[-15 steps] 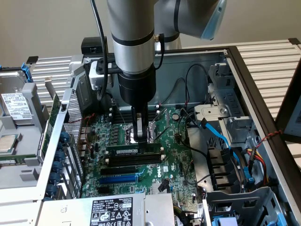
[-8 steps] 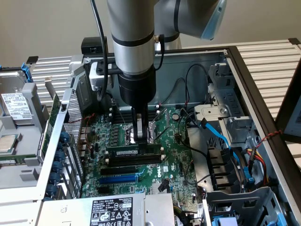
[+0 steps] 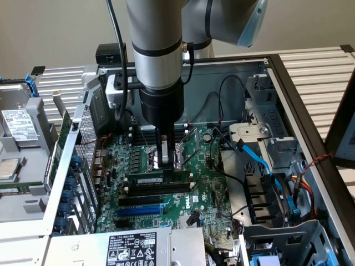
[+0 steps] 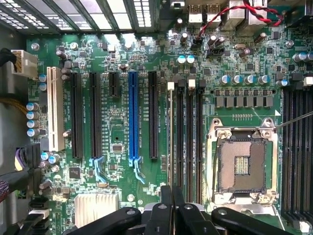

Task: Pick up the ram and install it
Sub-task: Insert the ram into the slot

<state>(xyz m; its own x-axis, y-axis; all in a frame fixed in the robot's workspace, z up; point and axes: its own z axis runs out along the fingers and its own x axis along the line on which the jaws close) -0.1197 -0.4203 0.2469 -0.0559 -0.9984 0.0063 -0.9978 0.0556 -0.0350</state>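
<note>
Here, arm [image 3: 158, 50] upright above the motherboard [image 3: 205, 183], pincer [image 3: 166, 164] pointing straight down, clamped on the ram [image 3: 158, 180].

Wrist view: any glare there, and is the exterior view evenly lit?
Wrist view: the slotted panel glares almost white; the board is evenly lit. Exterior view: sheen on the arm, dimmer light on the ram below, bright ribbed table.

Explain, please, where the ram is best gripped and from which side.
Take the ram at the middle of its long top edge, coming straight from above: it stands on edge on the motherboard, with empty slots close alongside.
</note>
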